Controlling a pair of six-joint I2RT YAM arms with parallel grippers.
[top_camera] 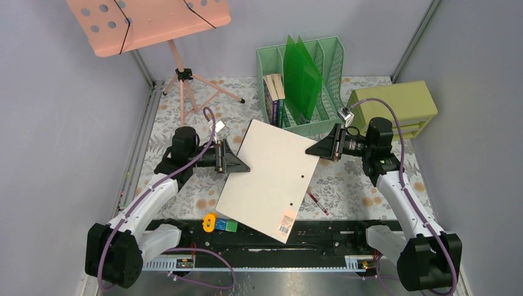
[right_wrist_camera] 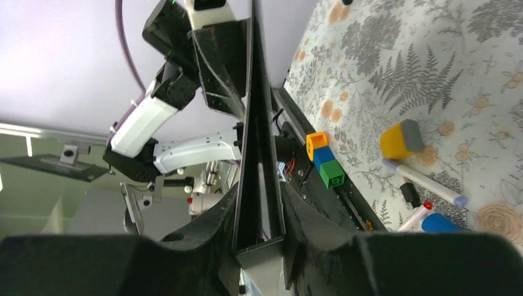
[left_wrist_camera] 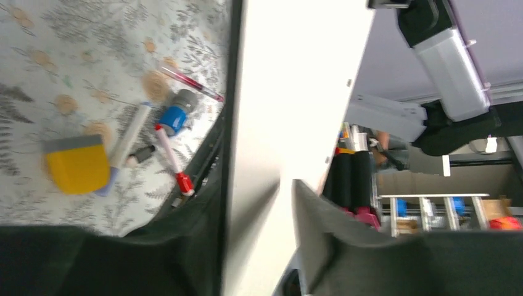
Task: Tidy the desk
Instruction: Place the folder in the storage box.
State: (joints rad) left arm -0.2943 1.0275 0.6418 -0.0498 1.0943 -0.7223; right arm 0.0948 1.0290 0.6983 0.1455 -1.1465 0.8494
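Observation:
A cream-white folder (top_camera: 271, 179) hangs tilted above the fern-printed desk (top_camera: 345, 185), between both arms. My left gripper (top_camera: 243, 165) is at its left edge. In the left wrist view the folder (left_wrist_camera: 296, 92) passes between the jaws of the left gripper (left_wrist_camera: 259, 179), which stand apart, with a gap on one side. My right gripper (top_camera: 311, 150) is at the folder's upper right corner. In the right wrist view the right gripper (right_wrist_camera: 259, 191) presses both sides of the folder's dark edge (right_wrist_camera: 256, 154).
Under the folder lie a yellow block (left_wrist_camera: 77, 163), markers (left_wrist_camera: 169, 154), a blue cap (left_wrist_camera: 174, 117) and a red pen (top_camera: 317, 202). Stacked toy bricks (top_camera: 220, 224) sit at the near rail. A green file rack (top_camera: 302, 80), an olive drawer box (top_camera: 395, 108) and a pink music stand (top_camera: 148, 21) stand behind.

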